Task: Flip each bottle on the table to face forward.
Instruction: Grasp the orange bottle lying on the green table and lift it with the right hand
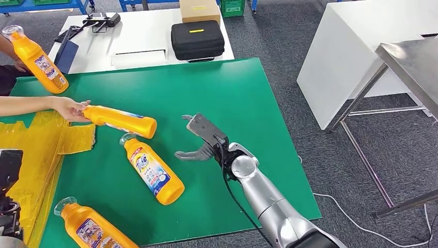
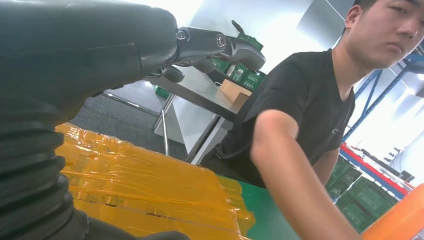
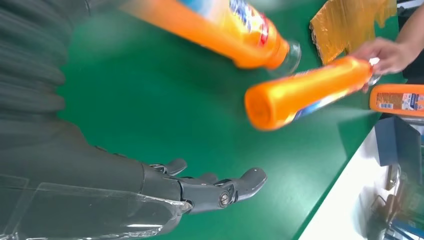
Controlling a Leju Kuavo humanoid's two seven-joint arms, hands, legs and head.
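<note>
Above the green mat [image 1: 243,98], the right hand [image 1: 200,138] hovers just left of centre in the head view, fingers spread wide and holding nothing. Left of it a labelled bottle [image 1: 153,170] lies flat, label up. Just above that, a person's hand [image 1: 69,109] at the left edge holds a second bottle [image 1: 121,120] by its cap end. A third bottle [image 1: 38,60] is at the upper left, and a fourth [image 1: 93,228] lies at the lower left. Yellow plastic wrap [image 1: 36,150] covers the mat's left side. The left hand [image 2: 220,45] shows at the top of its wrist view, apparently holding nothing, though its fingers are partly hidden.
</note>
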